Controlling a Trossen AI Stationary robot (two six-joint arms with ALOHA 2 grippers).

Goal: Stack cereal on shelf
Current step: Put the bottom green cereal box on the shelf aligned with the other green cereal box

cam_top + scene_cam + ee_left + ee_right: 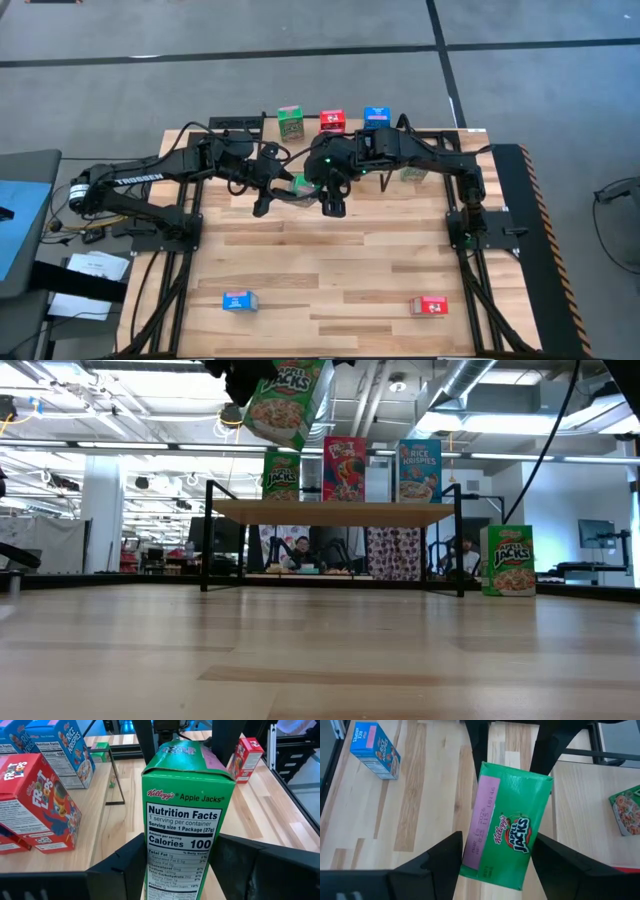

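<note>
Held green box (285, 400) is an Apple Jacks box. It hangs in the air in front of the shelf (330, 510), higher than the shelf board and tilted, with no contact to the table (330, 270).

Left gripper (175, 865) is clenched on held green box. Its two fingers (127, 865) sit flush against the box's broad sides, with the nutrition-facts panel facing the wrist camera.

Right gripper (497, 850) is at the same box from above, in front of the shelf's middle. The box is between its prongs, top end up. Cannot tell if it is grasping or has let go.

Five boxes stand upright on the shelf board:
- shelf green box (282, 475), toward the left end
- shelf red box (344, 468), in the middle, with a second red one behind it
- shelf blue box (419, 470), right of the red one, with a second blue one behind it

The red and blue boxes are near each other, and there is free board at the shelf's left end.

Side green box (509, 560) stands upright on the table just beside the shelf's right legs.

Blue box (238, 300) stands upright on the table, well apart from the shelf, out in front of its left half. Red box (430, 306) stands upright on the table, well apart from the shelf, out in front of its right end.
</note>
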